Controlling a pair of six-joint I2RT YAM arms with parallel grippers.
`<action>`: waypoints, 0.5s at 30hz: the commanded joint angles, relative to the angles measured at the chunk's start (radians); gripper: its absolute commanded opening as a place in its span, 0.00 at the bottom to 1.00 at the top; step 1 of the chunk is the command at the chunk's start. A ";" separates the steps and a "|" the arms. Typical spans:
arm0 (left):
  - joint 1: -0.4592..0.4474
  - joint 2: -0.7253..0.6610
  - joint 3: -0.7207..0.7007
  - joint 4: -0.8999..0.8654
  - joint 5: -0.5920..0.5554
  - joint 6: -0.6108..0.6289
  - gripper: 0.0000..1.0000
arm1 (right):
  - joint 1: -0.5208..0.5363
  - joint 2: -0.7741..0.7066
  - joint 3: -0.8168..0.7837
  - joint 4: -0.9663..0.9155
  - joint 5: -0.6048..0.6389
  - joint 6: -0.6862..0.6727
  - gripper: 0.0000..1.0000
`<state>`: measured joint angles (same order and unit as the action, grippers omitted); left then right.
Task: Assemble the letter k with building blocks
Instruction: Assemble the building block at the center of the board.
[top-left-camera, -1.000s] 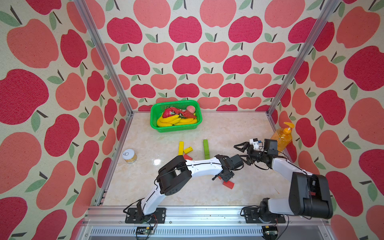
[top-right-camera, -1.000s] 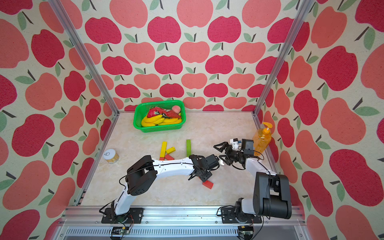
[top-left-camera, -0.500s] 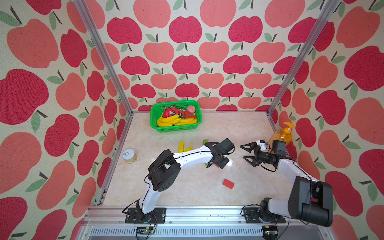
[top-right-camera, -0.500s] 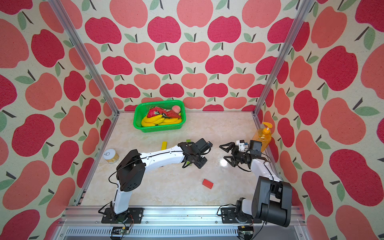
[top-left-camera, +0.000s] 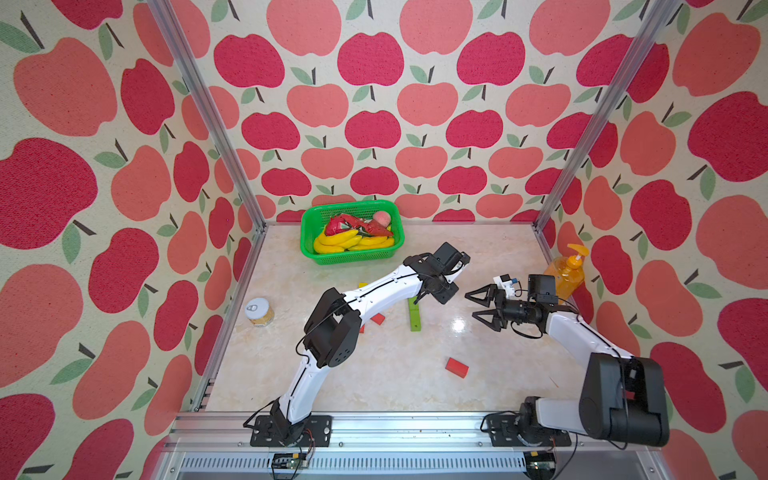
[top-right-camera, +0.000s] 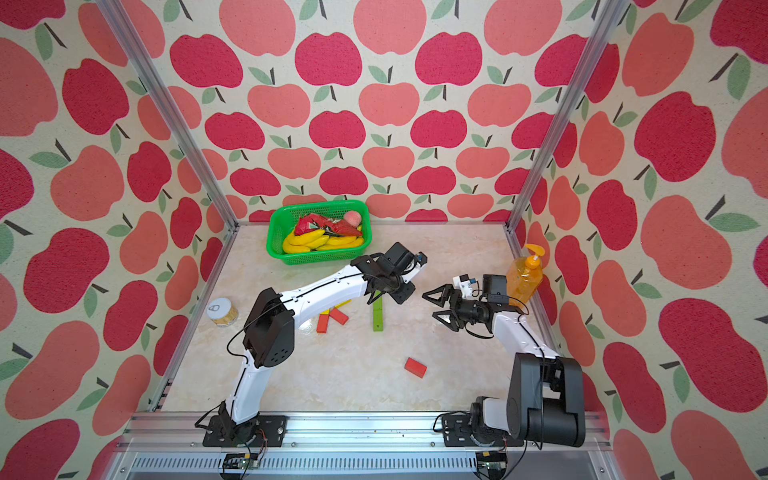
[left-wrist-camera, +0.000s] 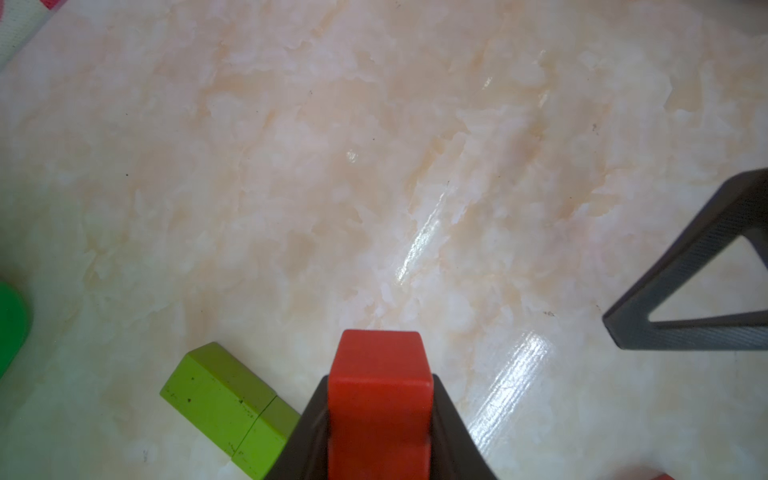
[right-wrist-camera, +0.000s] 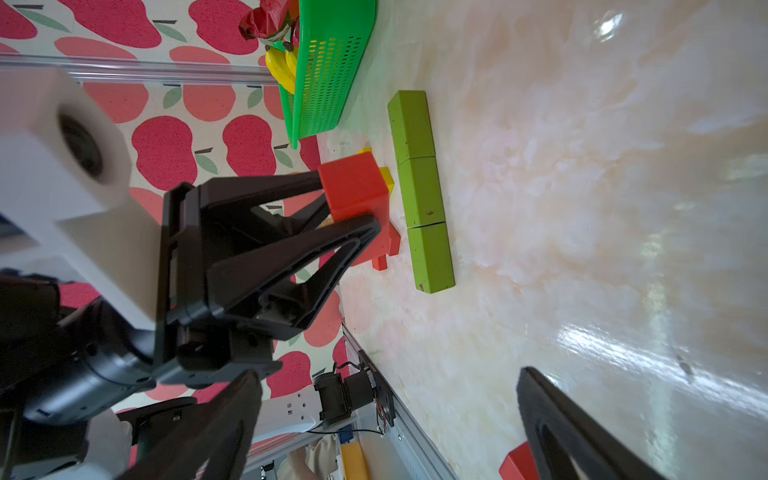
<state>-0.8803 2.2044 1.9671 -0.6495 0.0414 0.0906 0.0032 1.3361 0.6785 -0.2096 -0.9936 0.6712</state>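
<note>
My left gripper (left-wrist-camera: 380, 380) is shut on a red building block (left-wrist-camera: 379, 415), which fills the gap between its jaws. In both top views this gripper (top-left-camera: 420, 297) (top-right-camera: 377, 296) hangs over the far end of a straight line of three green blocks (top-left-camera: 414, 316) (top-right-camera: 377, 318). The right wrist view shows the held red block (right-wrist-camera: 353, 187) just beside that green line (right-wrist-camera: 422, 191). My right gripper (top-left-camera: 470, 306) (right-wrist-camera: 388, 374) stands open and empty to the right of it. A loose red block (top-left-camera: 456, 367) lies nearer the front. Two red blocks (top-right-camera: 322, 324) and yellow ones (top-right-camera: 341, 305) lie partly under the left arm.
A green basket (top-left-camera: 351, 261) with toy bananas stands at the back. A small can (top-left-camera: 259, 311) sits by the left wall and an orange soap bottle (top-left-camera: 566, 276) by the right wall, close behind my right arm.
My left gripper has carried its red block from the near middle, by the loose red block, back to the far end of the green line. The right gripper rose slightly and stays open.
</note>
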 joint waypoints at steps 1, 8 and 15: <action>0.020 0.082 0.104 -0.090 -0.031 0.063 0.12 | 0.021 0.036 -0.001 0.042 -0.005 0.005 0.99; 0.049 0.179 0.204 -0.107 -0.007 0.032 0.12 | 0.055 0.041 -0.035 0.123 0.053 0.032 0.99; 0.050 0.241 0.228 -0.116 -0.006 0.010 0.12 | 0.099 0.108 -0.033 0.164 0.062 0.049 0.99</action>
<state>-0.8299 2.4165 2.1601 -0.7330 0.0273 0.1146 0.0795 1.4178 0.6502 -0.0704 -0.9470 0.7078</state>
